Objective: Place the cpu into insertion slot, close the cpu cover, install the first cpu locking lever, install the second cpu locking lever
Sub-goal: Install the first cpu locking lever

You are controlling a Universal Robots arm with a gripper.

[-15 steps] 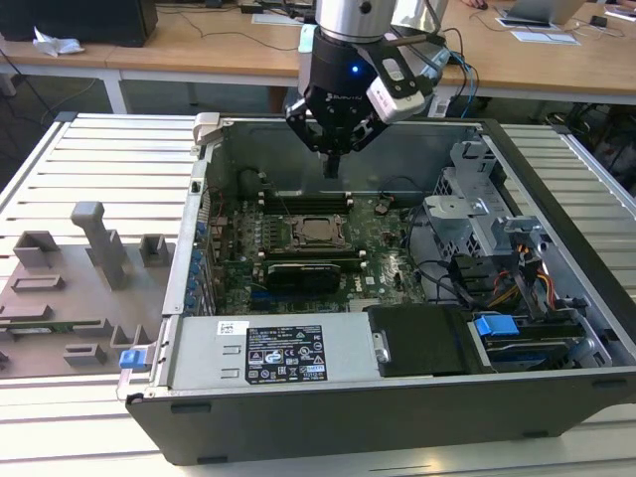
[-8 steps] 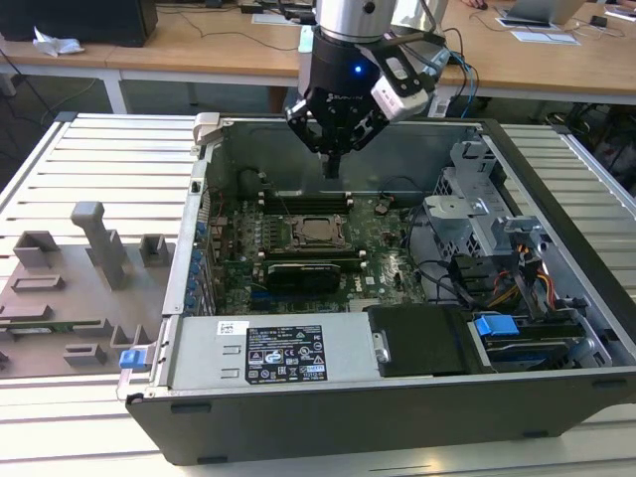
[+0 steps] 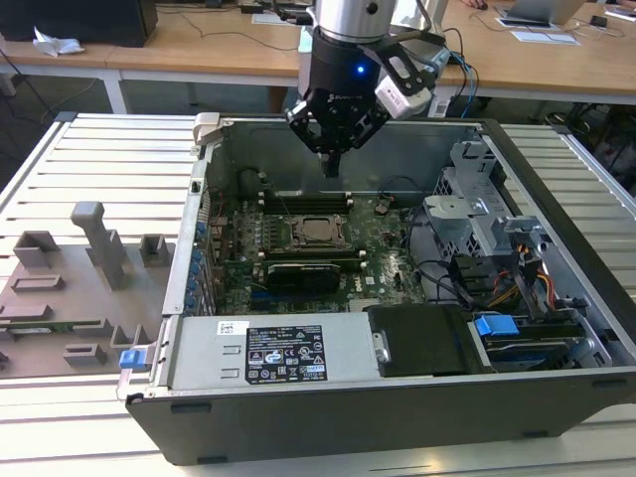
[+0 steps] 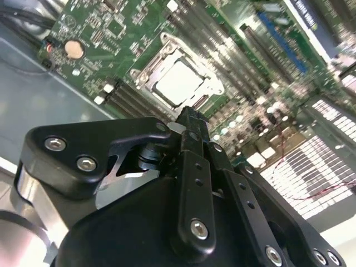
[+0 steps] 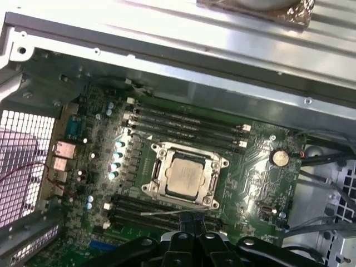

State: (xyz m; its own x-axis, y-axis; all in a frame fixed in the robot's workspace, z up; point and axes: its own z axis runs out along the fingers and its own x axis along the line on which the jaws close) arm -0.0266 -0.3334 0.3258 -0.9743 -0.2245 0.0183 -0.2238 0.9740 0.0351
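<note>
Cpu [image 5: 183, 175] lies seated under the lowered cpu cover [image 5: 213, 179]; we judge lever installation in hand, calling for fine alignment. Gripper [image 3: 333, 169], closed and empty, hangs at the cover's twelve o'clock in the exterior view.

Vertical arm [image 3: 350, 20]; gripper [image 3: 333, 167] points straight down, hanging above the insertion slot [image 3: 320, 232], clear of it, fingers pressed together, empty.
</note>
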